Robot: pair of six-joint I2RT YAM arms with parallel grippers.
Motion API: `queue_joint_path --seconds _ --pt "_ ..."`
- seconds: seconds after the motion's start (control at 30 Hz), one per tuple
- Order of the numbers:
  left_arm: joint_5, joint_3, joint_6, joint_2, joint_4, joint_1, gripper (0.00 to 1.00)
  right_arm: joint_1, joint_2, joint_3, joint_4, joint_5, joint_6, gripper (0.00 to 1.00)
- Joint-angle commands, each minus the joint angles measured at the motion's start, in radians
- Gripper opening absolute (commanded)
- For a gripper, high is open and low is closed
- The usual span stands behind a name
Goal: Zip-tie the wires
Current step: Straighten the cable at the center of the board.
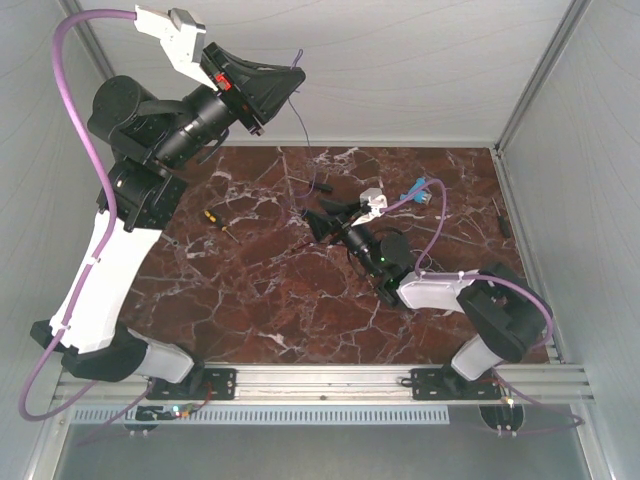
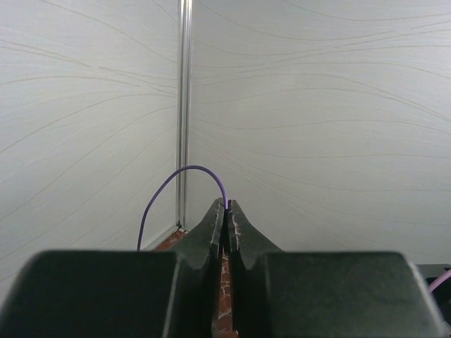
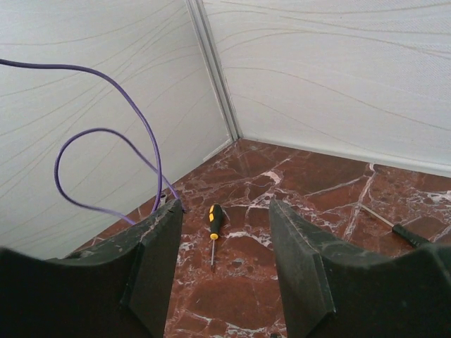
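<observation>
A thin purple wire [image 1: 301, 122] hangs from my raised left gripper [image 1: 296, 72] down to the table near the back middle. In the left wrist view the left gripper [image 2: 226, 205] is shut on the wire [image 2: 184, 169], which arcs up from between the fingertips and off to the left. My right gripper [image 1: 316, 224] is low over the middle of the table, open and empty. In the right wrist view the wire [image 3: 106, 131] curls in loops just past the left finger [image 3: 158, 239] of the right gripper [image 3: 225, 204], and its lower end is hidden behind that finger.
A black screwdriver with yellow marks [image 3: 215, 217] lies on the red marble table [image 3: 310, 176] ahead of the open right jaws, and shows in the top view [image 1: 213, 217]. A dark tool [image 3: 409, 234] lies to the right. White walls enclose the table; another tool [image 1: 503, 216] lies by the right wall.
</observation>
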Motion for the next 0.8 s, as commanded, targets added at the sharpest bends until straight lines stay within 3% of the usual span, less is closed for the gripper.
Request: queue_joint_path --seconds 0.0,0.27,0.5,0.77 --pt "0.0 0.0 0.002 -0.019 0.061 -0.007 0.0 0.007 0.013 0.033 0.089 -0.003 0.0 0.51" --pt "-0.006 -0.001 0.009 -0.019 0.061 -0.01 0.0 0.011 -0.006 0.023 0.134 -0.145 0.027 0.57" --pt "-0.019 -0.003 0.021 -0.02 0.056 -0.013 0.0 0.011 -0.06 -0.019 0.1 -0.107 0.001 0.57" --pt "-0.019 -0.006 0.023 -0.019 0.058 -0.018 0.0 0.011 -0.1 -0.019 0.033 -0.291 -0.06 0.56"
